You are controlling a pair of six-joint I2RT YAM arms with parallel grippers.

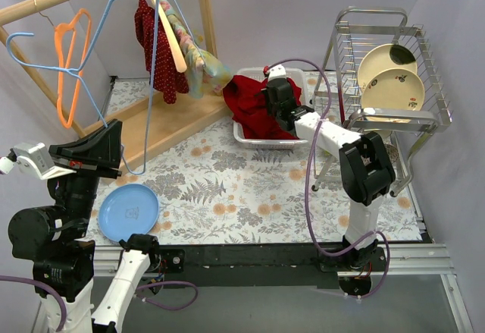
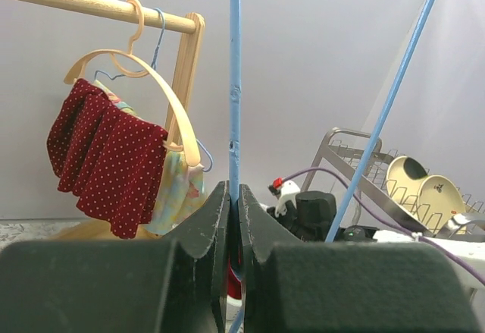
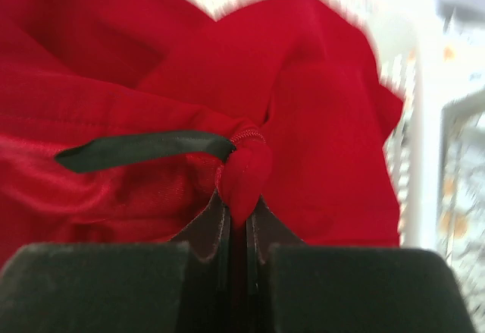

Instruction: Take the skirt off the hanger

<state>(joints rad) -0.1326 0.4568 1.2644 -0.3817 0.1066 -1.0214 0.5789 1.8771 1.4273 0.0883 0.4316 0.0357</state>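
Red skirt [image 1: 246,105] is lying bunched in the white basket [image 1: 261,142] at twelve o'clock on the table [image 1: 250,189], off the blue wire hanger [image 2: 234,83]. The right pincer [image 3: 237,215] is pinching a fold of it, jaws clenched on the cloth. The left pincer [image 2: 233,196], at eight o'clock, is gripping the hanger's thin wire, which is standing upright between its closed jaws.

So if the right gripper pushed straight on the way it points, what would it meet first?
More of the red fabric skirt: the right gripper is shut on a fold, with cloth filling the view ahead. The white plastic basket probably lies behind, depth unclear.
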